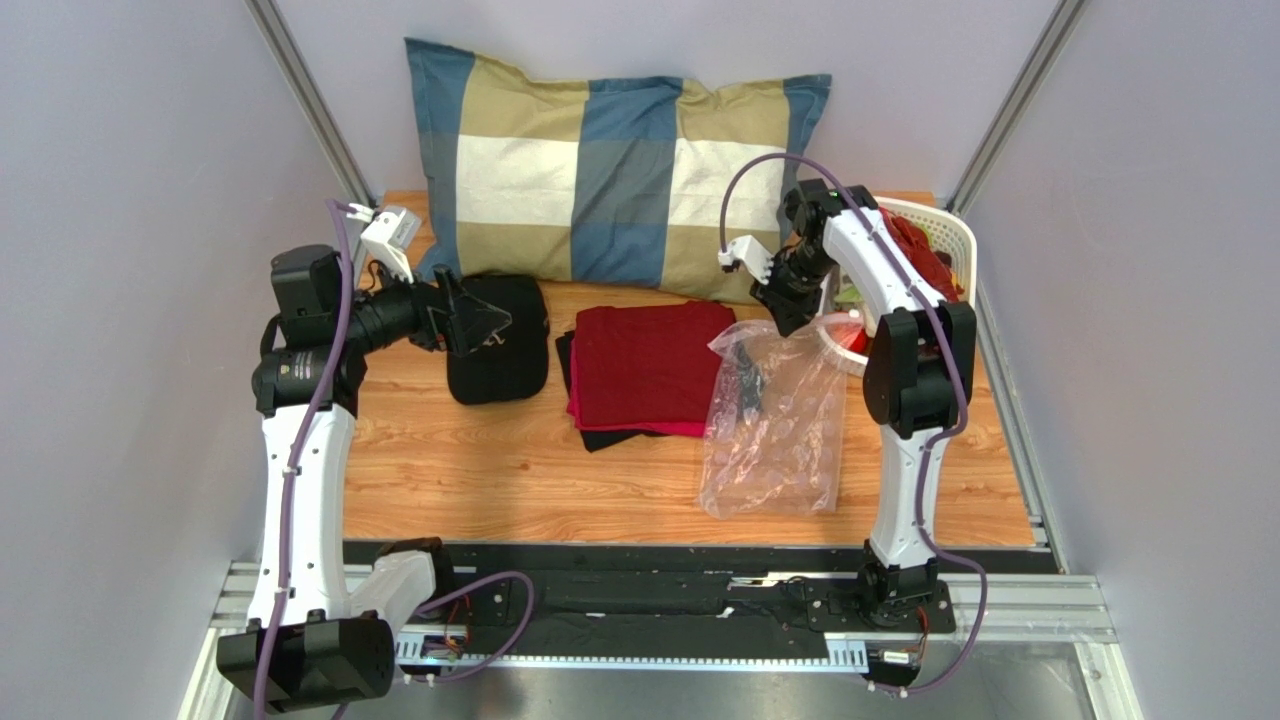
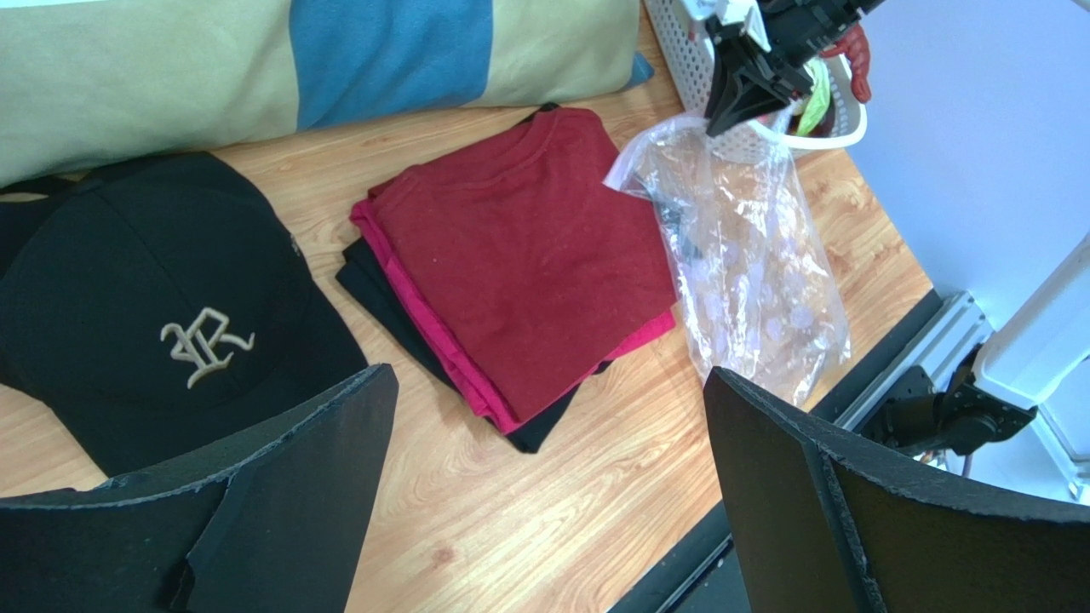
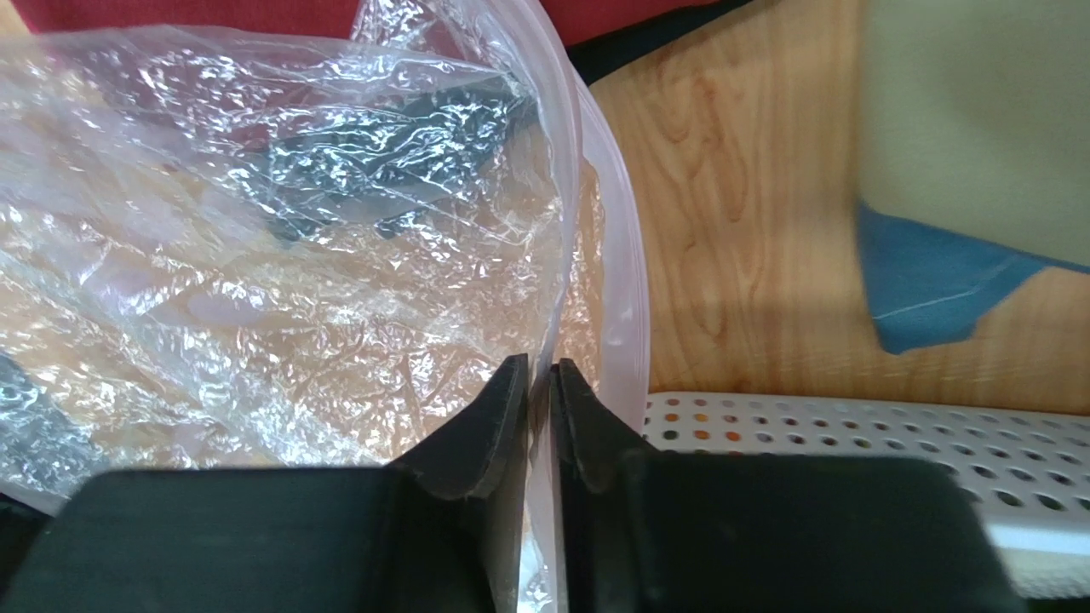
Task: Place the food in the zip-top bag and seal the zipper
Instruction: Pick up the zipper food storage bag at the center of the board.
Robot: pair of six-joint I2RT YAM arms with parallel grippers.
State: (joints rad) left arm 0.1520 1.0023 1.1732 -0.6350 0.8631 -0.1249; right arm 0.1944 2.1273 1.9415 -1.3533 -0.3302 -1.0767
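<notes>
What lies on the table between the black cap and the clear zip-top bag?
The folded red cloth lies between the black cap and the zip-top bag. The top view shows it plainly, and so does the left wrist view.

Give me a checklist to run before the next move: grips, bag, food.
1. Right claw gripping the bag: ok, jaws pinched on the film at its rim.
2. Bag mouth open: ok, the zipper strip curves away from the pinched edge, unsealed.
3. Left claw free: ok, wide open, holding nothing, above the cap.
4. Food within reach: ok, it sits in the basket right behind the right claw.
5. Food in bag: not ok, none seen inside. The dark shape seen through the film: cannot tell what it is.
</notes>
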